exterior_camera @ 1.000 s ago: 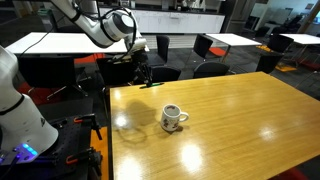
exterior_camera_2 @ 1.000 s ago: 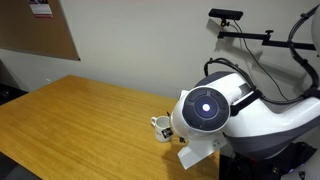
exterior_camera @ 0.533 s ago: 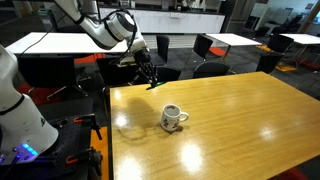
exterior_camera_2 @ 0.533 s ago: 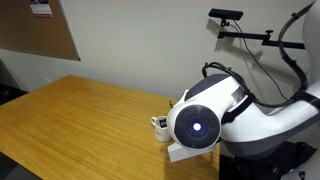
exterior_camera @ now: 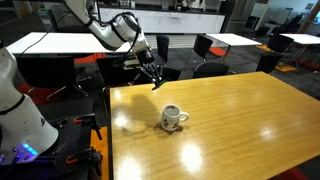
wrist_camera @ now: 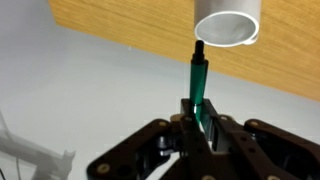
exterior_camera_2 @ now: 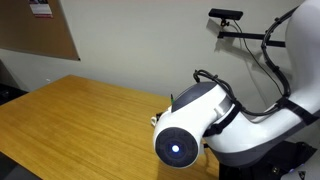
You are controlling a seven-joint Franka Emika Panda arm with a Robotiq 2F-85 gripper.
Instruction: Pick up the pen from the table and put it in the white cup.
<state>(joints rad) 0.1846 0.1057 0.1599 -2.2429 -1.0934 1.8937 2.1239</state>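
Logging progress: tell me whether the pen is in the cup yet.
No, in the wrist view the pen sticks out of the shut gripper, its tip outside the cup.

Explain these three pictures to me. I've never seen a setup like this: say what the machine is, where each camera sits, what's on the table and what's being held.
The machine is a white robot arm with a black two-fingered gripper at its end. Two cameras stand outside the robot. In an exterior view the gripper hangs near the far edge of the wooden table. In an exterior view taken from close by, the arm's thick round joint fills the foreground. The third camera rides on the wrist and looks along the gripper. A white cup stands on the table. The gripper is closed on a green pen, which is not yet in the cup.
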